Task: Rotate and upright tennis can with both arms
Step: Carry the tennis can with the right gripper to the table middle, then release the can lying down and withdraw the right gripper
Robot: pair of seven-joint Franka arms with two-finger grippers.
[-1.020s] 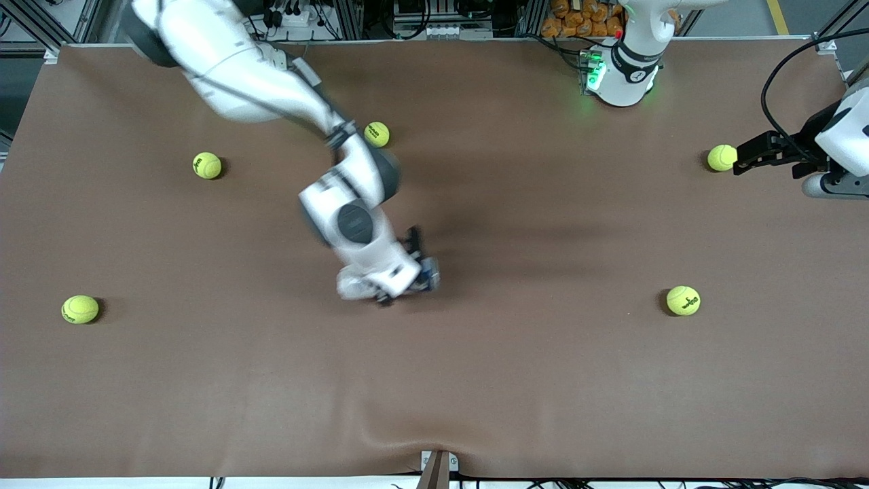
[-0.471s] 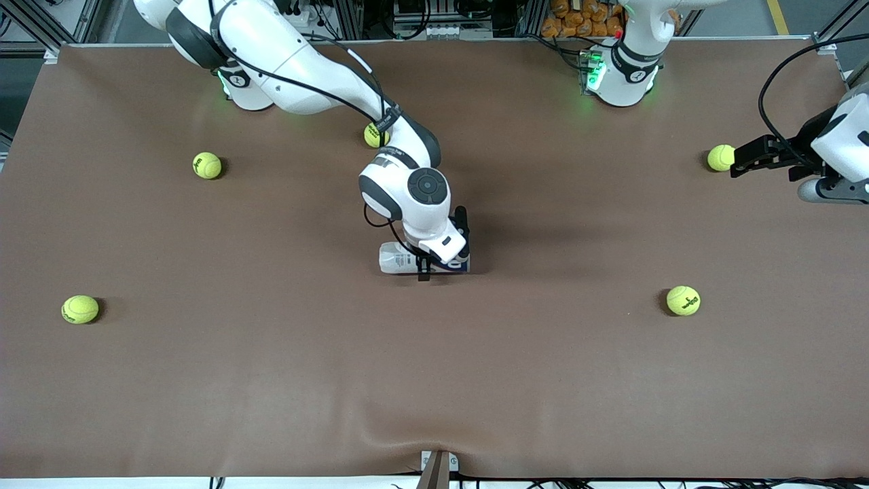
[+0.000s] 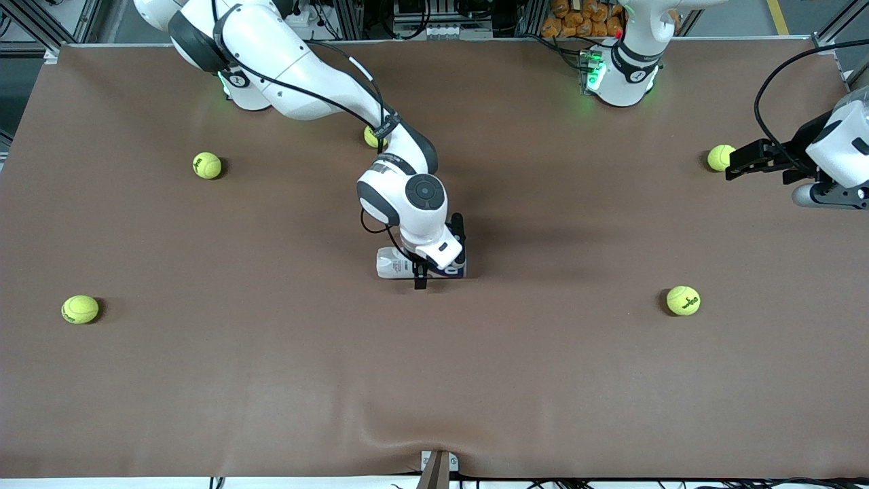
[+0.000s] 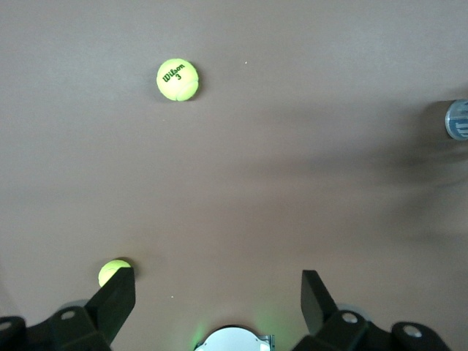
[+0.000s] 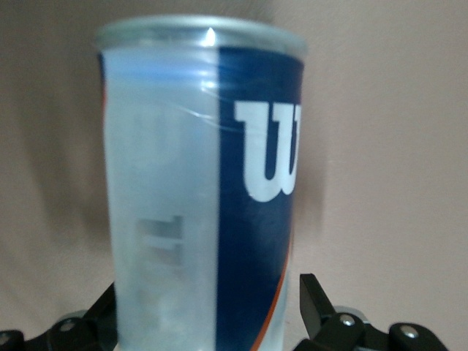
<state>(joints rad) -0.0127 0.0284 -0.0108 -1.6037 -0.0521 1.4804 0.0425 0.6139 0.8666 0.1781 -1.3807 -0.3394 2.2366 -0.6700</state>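
The tennis can (image 3: 392,263) lies on its side in the middle of the table, its white and dark-blue label showing. My right gripper (image 3: 425,265) is down over it, open, one finger on each side of the can. In the right wrist view the can (image 5: 197,183) with its white "W" fills the space between the fingers (image 5: 316,300), with a small gap showing at one finger. My left gripper (image 3: 736,163) is open and empty at the left arm's end of the table, beside a tennis ball (image 3: 719,157). The left wrist view shows its fingers (image 4: 117,292) wide apart and the can's end (image 4: 458,119) far off.
Several yellow-green tennis balls lie around: one (image 3: 207,165) and one (image 3: 80,309) toward the right arm's end, two (image 3: 683,300) toward the left arm's end, one (image 3: 372,136) partly hidden by the right arm. The brown mat (image 3: 271,380) has a wrinkle at its near edge.
The right arm swung and turned its wrist, and its gripper came down over the can's middle. The left gripper edged slightly toward the table's middle.
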